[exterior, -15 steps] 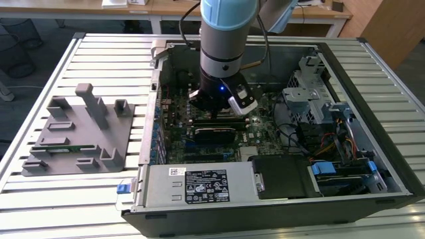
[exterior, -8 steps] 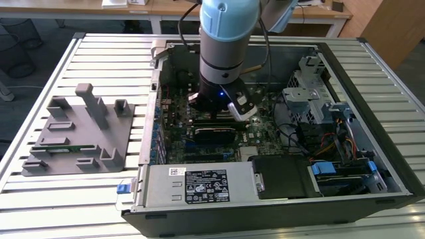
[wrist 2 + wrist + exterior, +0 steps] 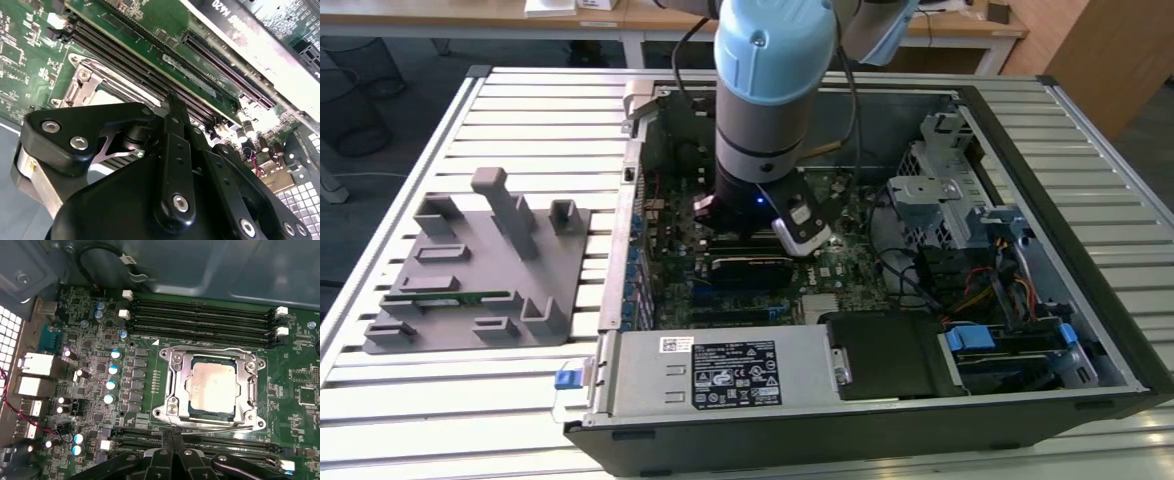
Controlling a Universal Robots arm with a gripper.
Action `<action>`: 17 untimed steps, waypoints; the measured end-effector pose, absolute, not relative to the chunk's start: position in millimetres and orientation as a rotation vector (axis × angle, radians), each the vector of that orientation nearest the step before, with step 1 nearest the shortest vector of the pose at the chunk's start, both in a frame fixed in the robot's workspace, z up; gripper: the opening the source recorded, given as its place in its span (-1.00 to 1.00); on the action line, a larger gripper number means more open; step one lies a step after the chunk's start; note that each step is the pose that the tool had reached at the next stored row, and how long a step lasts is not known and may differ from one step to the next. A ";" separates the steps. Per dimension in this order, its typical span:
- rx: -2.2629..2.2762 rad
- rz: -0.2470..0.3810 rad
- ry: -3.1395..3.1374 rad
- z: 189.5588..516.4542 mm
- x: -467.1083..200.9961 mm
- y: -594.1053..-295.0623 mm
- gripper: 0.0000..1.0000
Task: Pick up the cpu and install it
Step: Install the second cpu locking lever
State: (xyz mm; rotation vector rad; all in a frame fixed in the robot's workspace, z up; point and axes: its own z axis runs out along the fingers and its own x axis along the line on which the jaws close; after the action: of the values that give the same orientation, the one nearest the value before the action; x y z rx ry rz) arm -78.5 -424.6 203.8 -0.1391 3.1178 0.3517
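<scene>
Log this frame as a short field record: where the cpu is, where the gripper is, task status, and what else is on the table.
cpu: silver-topped chip sitting inside the motherboard socket frame, in the first wrist view
gripper: inside the open computer case, just beside the socket's edge, holding nothing; fingers together
arm: reaching down into the case in the exterior view
task status: cpu already in the socket
memory slots: empty black rows on the far side of the socket
table: grey fixture block at the exterior view's left, with a green memory stick

One cpu [image 3: 212,388] sits in one socket frame [image 3: 172,362]; one grey fixture block [image 3: 474,270] holds one memory stick [image 3: 447,297].
</scene>
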 end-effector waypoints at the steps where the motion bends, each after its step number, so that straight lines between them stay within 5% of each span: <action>1: -0.139 0.360 3.117 203.0 -79.4 -425.4 -0.79; 17: -0.139 0.511 3.091 189.1 -88.2 -426.0 -0.79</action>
State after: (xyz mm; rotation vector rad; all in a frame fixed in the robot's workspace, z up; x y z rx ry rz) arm -88.2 -426.0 189.1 -0.1390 3.0911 0.5115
